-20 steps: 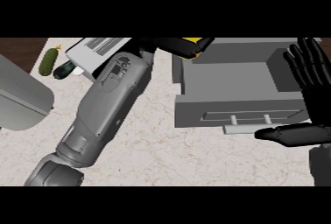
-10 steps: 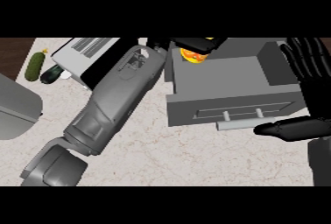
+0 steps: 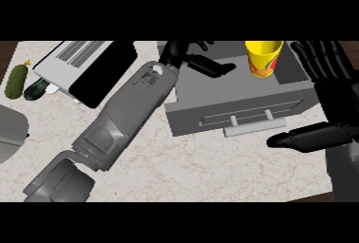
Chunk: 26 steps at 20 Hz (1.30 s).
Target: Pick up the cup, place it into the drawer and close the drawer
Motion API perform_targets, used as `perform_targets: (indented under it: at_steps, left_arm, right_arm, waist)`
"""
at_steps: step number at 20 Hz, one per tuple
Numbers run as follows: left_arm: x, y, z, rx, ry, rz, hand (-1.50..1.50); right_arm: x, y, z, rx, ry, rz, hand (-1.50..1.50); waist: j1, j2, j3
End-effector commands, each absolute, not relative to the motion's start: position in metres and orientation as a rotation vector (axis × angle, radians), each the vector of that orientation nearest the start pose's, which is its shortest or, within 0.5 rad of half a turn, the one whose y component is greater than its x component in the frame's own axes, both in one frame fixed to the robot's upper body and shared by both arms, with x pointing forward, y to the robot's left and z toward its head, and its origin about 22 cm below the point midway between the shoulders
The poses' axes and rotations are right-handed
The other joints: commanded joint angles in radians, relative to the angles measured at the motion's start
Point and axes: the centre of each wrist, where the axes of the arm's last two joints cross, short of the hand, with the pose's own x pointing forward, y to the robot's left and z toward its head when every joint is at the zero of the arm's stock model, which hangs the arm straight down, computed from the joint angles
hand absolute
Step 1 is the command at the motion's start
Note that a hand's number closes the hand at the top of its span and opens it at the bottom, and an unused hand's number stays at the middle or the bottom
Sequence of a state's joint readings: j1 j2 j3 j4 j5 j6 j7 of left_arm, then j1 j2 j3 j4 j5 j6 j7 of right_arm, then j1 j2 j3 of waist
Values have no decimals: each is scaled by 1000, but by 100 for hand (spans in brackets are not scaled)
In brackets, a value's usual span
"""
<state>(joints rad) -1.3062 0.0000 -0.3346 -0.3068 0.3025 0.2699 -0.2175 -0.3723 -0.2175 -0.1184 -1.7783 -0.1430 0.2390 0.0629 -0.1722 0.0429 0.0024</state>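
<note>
The yellow cup [image 3: 263,59] stands upright inside the open drawer [image 3: 238,110], toward its far right. The left hand [image 3: 186,55] hovers just left of it, fingers relaxed and holding nothing (a gap separates them). The right hand [image 3: 333,90] rests open, fingers up, at the right edge of the tabletop [image 3: 210,168].

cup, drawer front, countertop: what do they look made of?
Cup: smooth yellow with a red-orange print, looks like plastic or glazed ceramic; cannot tell which. Drawer front: flat, even grey with a paler bar handle, likely painted metal or laminate. Countertop: pale beige with faint veining, looks like polished stone.
</note>
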Motion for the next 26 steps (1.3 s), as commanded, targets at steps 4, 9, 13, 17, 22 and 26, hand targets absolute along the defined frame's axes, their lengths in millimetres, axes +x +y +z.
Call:
perform_targets:
  at_steps: [4, 9, 13, 17, 22, 26]
  left_arm:
    - [437, 45, 105, -60, -1748, -357, -150]
    - [437, 33, 133, -239, -1843, -248, -150]
    - [436, 39, 125, -289, -1901, -133, -150]
    - [439, 35, 135, -258, -1915, -70, -150]
    - [441, 33, 140, -217, -1914, -33, -150]
    - [437, 47, 110, -257, -1926, 11, -150]
  right_arm:
    - [295, -236, 158, 315, -2036, 436, -150]
    - [298, -207, 161, 579, -1992, 629, 150]
    - [292, -206, 146, 624, -1828, 801, 150]
    - [284, -218, 145, 457, -1641, 1105, 150]
    - [278, -225, 144, 188, -1615, 1188, -150]
    - [278, -209, 115, 19, -1565, 1224, -150]
  waist:
    - [-51, 11, -1]
    - [-40, 10, -2]
    - [-6, -3, -3]
    - [28, -18, -3]
    - [74, -23, -1]
    - [127, -26, -2]
